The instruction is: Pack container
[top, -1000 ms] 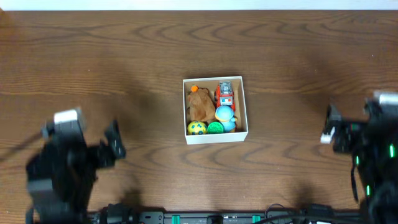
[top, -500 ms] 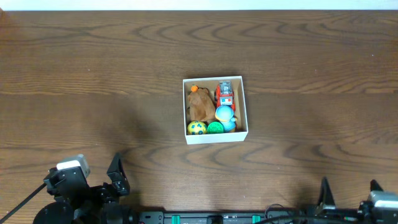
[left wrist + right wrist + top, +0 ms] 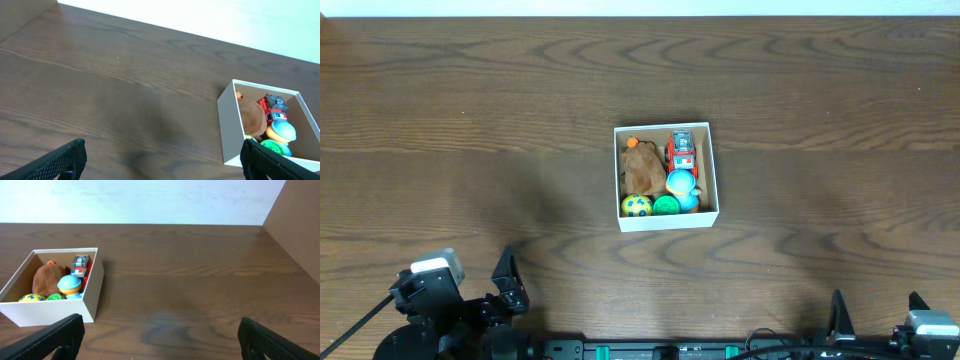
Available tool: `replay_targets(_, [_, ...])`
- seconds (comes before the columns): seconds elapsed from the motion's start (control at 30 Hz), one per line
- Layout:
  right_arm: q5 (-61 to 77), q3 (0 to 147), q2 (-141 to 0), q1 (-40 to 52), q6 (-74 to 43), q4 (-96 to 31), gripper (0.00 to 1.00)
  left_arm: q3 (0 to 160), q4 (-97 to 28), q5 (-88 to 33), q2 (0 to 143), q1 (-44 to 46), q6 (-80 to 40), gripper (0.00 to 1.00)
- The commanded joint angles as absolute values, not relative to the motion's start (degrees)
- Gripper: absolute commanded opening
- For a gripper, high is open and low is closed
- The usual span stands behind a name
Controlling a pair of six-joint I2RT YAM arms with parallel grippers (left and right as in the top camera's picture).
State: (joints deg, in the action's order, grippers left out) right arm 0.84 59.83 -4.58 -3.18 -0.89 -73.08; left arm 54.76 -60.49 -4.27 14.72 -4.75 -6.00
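Cardboard container (image 3: 668,218), white, open-top, at centre of table (image 3: 470,120), filled with toys (image 3: 642,170). Judged light, thin-walled, crushable; hold by opposite side walls. Both left jaws and right jaws spread wide, empty, well apart from container.

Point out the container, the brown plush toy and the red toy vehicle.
container (image 3: 670,222), overhead view, on its white near wall.
brown plush toy (image 3: 641,170), overhead view, middle of its body.
red toy vehicle (image 3: 681,152), overhead view, on its top.

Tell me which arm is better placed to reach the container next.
Left, slightly: left gripper and right gripper both sit open and empty at the near edge, but the left is closer to the container.
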Motion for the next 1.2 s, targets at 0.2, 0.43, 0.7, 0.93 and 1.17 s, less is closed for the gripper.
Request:
replay_targets(0.2, [0.89, 59.59, -4.4, -2.59, -1.67, -73.19, 0.99, 54.48, -60.69, -3.88, 14.46, -4.69, -6.28, 0.98])
replay_targets(0.43, [0.82, 59.59, -4.4, -2.59, -1.65, -73.47, 0.99, 54.48, -60.69, -3.86, 14.46, -4.69, -6.28, 0.98])
replay_targets(0.7, [2.2, 56.34, -4.34, -2.59, -1.65, -70.74, 0.99, 54.48, -60.69, -3.88, 14.46, -4.69, -6.28, 0.98])
replay_targets(0.93, [8.54, 43.97, -3.6, -2.59, -1.63, -50.94, 0.99, 54.48, -60.69, -3.88, 14.46, -4.69, -6.28, 0.98])
replay_targets(1.17, [13.85, 25.67, -3.46, -2.59, -1.65, -22.57, 0.99, 54.48, -60.66, -3.88, 14.46, -4.69, -6.28, 0.98])
